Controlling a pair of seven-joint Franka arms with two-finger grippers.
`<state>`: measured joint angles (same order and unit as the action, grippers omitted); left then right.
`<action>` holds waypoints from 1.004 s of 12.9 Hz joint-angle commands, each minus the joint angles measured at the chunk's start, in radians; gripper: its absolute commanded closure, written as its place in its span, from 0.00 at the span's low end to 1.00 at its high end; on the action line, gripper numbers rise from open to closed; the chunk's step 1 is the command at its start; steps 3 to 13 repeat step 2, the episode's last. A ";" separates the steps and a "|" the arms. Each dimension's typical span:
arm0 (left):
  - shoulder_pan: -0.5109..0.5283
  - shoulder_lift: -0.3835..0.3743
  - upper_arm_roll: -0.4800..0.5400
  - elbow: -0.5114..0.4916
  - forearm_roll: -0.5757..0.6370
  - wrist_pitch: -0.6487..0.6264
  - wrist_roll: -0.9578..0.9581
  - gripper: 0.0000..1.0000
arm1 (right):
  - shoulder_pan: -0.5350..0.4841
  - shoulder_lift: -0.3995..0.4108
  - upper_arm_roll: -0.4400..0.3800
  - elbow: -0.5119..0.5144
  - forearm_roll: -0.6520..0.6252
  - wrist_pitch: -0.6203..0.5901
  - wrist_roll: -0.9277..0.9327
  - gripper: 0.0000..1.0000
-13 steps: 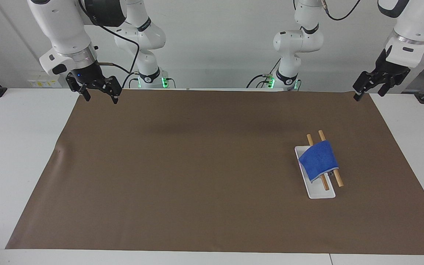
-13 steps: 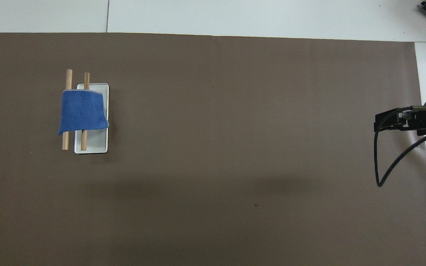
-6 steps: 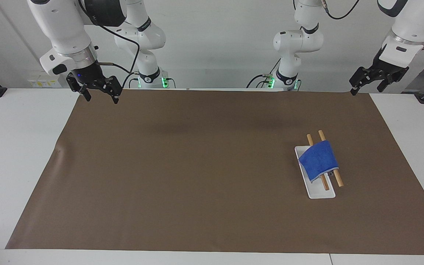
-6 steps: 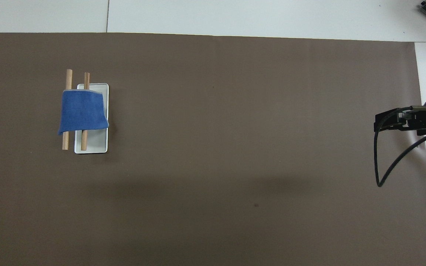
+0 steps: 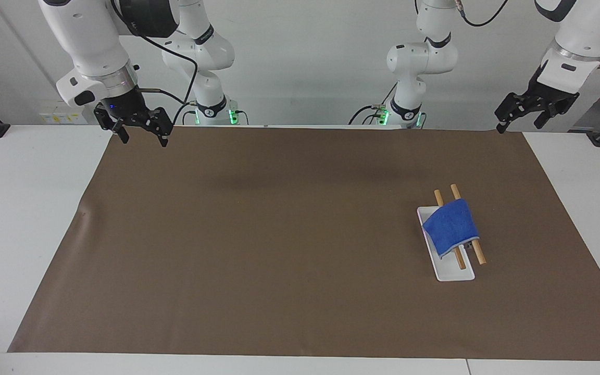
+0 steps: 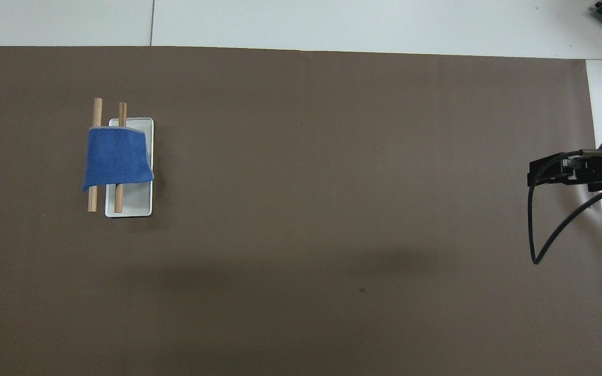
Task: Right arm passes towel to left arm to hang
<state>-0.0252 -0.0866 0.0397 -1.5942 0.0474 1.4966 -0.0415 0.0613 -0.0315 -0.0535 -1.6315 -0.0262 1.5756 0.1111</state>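
Note:
The blue towel (image 5: 451,226) hangs draped over two wooden rods (image 5: 480,256) that lie over a white tray (image 5: 453,275), toward the left arm's end of the table. It also shows in the overhead view (image 6: 117,159), covering the rods (image 6: 97,107) and part of the tray (image 6: 134,206). My right gripper (image 5: 142,139), with its blue light, is open and empty above the mat's corner at the right arm's end; it shows in the overhead view (image 6: 533,177). My left gripper (image 5: 519,126) is open and empty above the mat's corner near its base, well apart from the towel.
A brown mat (image 5: 279,234) covers most of the white table (image 5: 19,208). A black cable (image 6: 541,245) loops down from the right wrist. Two further white arms stand at the robots' edge of the table.
My left gripper has drawn back slightly toward the robots. The right arm and the towel have not moved.

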 commanded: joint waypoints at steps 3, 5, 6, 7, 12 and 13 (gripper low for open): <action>-0.009 -0.028 0.002 -0.043 0.019 0.014 0.003 0.00 | 0.002 -0.024 -0.009 -0.027 0.017 0.003 -0.030 0.00; -0.009 -0.028 0.002 -0.043 0.019 0.014 0.003 0.00 | 0.002 -0.024 -0.009 -0.027 0.017 0.003 -0.030 0.00; -0.009 -0.028 0.002 -0.043 0.019 0.014 0.003 0.00 | 0.002 -0.024 -0.009 -0.027 0.017 0.003 -0.030 0.00; -0.009 -0.028 0.002 -0.043 0.019 0.014 0.003 0.00 | 0.002 -0.024 -0.009 -0.027 0.017 0.003 -0.030 0.00; -0.009 -0.028 0.002 -0.043 0.019 0.014 0.003 0.00 | 0.002 -0.024 -0.009 -0.027 0.017 0.003 -0.030 0.00; -0.009 -0.028 0.002 -0.043 0.019 0.014 0.003 0.00 | 0.002 -0.024 -0.009 -0.027 0.017 0.003 -0.030 0.00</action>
